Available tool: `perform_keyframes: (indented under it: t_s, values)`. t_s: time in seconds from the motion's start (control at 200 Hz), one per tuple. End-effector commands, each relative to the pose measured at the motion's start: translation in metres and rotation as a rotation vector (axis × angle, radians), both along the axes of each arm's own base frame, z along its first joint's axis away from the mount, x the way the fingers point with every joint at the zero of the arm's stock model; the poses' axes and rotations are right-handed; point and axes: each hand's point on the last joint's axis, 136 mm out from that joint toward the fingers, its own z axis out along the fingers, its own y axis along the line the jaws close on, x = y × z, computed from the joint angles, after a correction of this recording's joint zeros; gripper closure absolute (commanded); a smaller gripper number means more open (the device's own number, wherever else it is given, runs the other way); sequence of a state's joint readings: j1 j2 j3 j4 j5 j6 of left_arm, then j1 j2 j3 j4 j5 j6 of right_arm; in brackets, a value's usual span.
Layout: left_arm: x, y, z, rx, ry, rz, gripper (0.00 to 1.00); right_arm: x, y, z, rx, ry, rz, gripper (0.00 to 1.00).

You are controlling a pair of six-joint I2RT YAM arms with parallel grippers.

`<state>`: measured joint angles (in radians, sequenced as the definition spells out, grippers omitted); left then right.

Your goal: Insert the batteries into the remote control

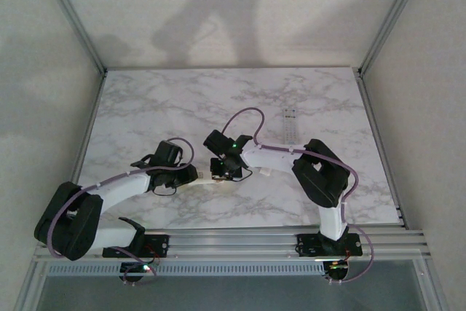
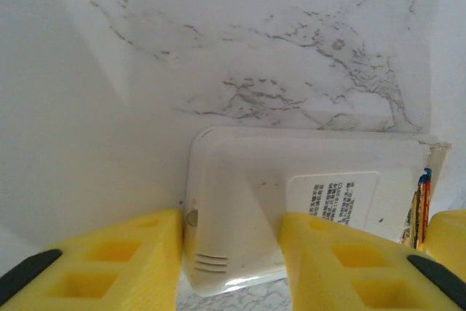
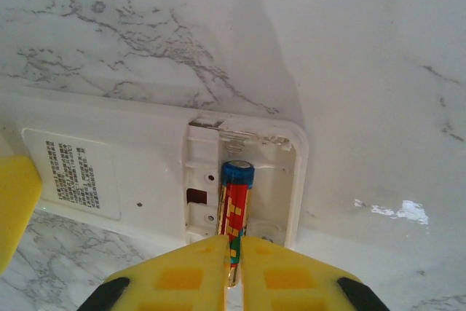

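Your right gripper (image 3: 233, 253) is pinched narrow on a battery (image 3: 234, 213). Its blue cap points away from the fingers (image 3: 189, 274) and its long axis lines up with the open battery compartment (image 3: 273, 180) of the remote control (image 3: 145, 136). The battery sits in the bay's mouth, so the coming move looks like a press down along that axis, with the right arm nearer. Your left gripper (image 2: 231, 253) straddles the remote's other end, one finger beside it, one over its back; whether it clamps I cannot tell. The left wrist view gives the label (image 2: 331, 194); the top view adds a second remote (image 1: 290, 125) well apart on the table (image 1: 145, 107).
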<state>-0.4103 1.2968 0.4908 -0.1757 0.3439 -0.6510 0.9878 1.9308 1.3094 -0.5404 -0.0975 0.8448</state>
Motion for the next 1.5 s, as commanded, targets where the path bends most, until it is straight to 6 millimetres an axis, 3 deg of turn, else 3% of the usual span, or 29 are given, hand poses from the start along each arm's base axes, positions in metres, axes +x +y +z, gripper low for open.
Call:
perform_keyframes:
  t_s: [0.0, 0.521, 0.746, 0.831, 0.961, 1.131, 1.307, 1.497]
  values:
    - [-0.001, -0.006, -0.007, 0.012, 0.007, -0.027, 0.60, 0.009, -0.005, -0.013, -0.055, -0.023, 0.001, 0.88]
    - [0.002, -0.005, -0.003, 0.023, -0.006, -0.025, 0.61, 0.028, -0.006, -0.028, -0.134, -0.097, 0.023, 0.87]
    - [0.003, -0.004, -0.001, 0.029, -0.013, -0.022, 0.62, 0.021, -0.001, -0.037, -0.089, -0.076, 0.035, 0.89]
    - [0.004, -0.003, 0.001, 0.033, -0.017, -0.021, 0.61, 0.022, 0.001, -0.021, -0.041, -0.097, 0.027, 0.88]
    - [0.010, 0.004, 0.009, 0.070, -0.045, -0.002, 0.53, 0.027, 0.002, 0.027, 0.018, -0.163, 0.021, 0.84]
    - [0.020, 0.018, 0.030, 0.137, -0.112, 0.046, 0.37, 0.047, -0.025, 0.076, -0.008, -0.291, -0.021, 0.78]
    - [0.024, 0.024, 0.063, 0.133, -0.201, 0.071, 0.27, 0.086, -0.052, 0.079, -0.069, -0.315, -0.113, 0.73]
    - [0.022, 0.021, 0.098, 0.077, -0.311, 0.051, 0.14, 0.115, -0.045, 0.068, -0.094, -0.250, -0.232, 0.70]
